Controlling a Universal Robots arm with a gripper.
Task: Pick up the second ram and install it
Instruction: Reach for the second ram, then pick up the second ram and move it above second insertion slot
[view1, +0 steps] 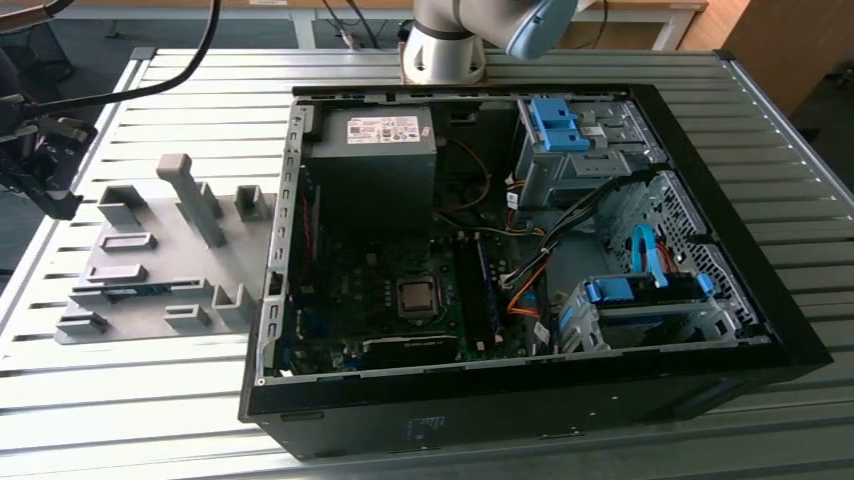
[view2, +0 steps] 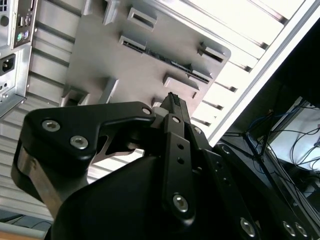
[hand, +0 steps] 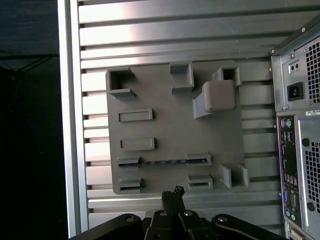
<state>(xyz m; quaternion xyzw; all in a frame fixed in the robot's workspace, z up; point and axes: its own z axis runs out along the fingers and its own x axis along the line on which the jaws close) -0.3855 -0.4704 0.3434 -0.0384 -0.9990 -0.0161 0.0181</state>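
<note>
The second ram (hand: 162, 161) is a thin blue-green stick standing on its long edge between two slotted holders of the grey fixture plate (hand: 165, 100). In the exterior view the second ram (view1: 134, 291) lies low on the fixture plate (view1: 160, 260), left of the open computer case. My gripper (hand: 173, 193) hovers above the table beside the plate's edge, a short way from the stick, with its fingers shut together on nothing. It hangs at the exterior view's far left as a black gripper (view1: 47, 175). In the second wrist view the gripper (view2: 173, 101) points toward the plate, and the second ram (view2: 162, 56) shows beyond it.
The open black computer case (view1: 534, 380) fills the exterior view's right, with a motherboard (view1: 400, 300), a dark memory stick (view1: 478, 290) seated upright, cables and blue drive cages (view1: 641, 295). A tall grey post (view1: 194, 200) and several holders rise from the fixture. The case's rear panel (hand: 300, 130) borders the plate.
</note>
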